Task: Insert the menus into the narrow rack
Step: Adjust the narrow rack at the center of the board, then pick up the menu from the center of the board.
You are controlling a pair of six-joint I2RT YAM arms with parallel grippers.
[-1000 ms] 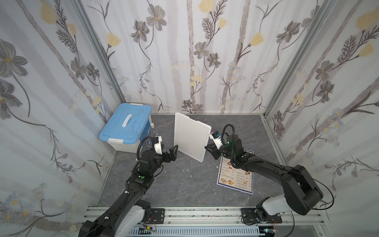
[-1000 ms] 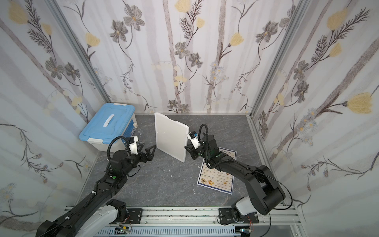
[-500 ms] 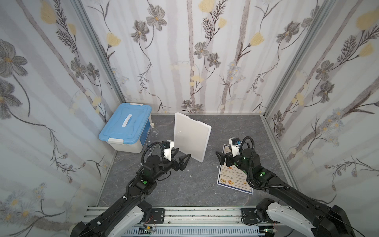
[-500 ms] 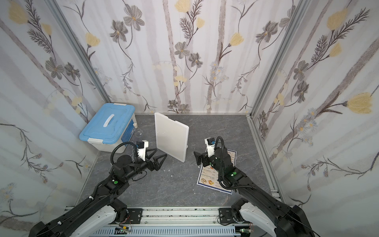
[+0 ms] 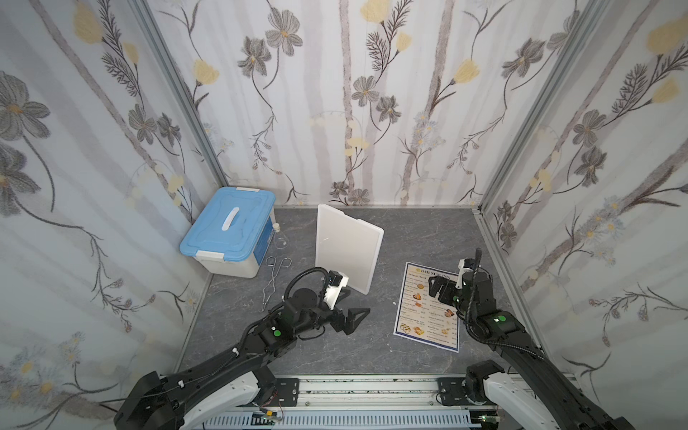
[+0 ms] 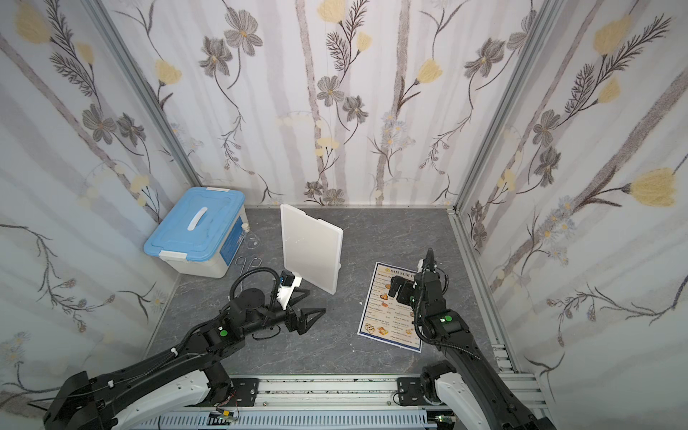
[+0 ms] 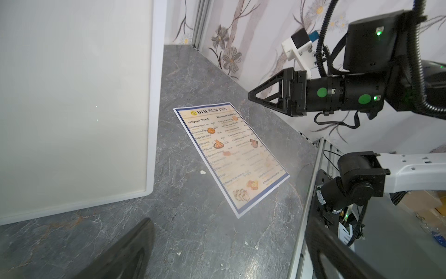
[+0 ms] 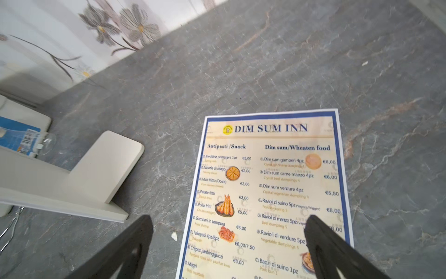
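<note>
above the menu (image 6: 387, 320), the spread right tool (image 6: 399, 292) hides its heading's end; left tool (image 6: 314, 301) spread, empty.

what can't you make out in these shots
Menu: top views, heading corner covered by the right end effector; print too small. Right wrist view, lower part cut by the frame edge.
Rack: left wrist view, cut off by frame edges; its slot cannot be made out in any view.
Clear item by the blue-lidded box: too small in top views, blurred in the right wrist view.
</note>
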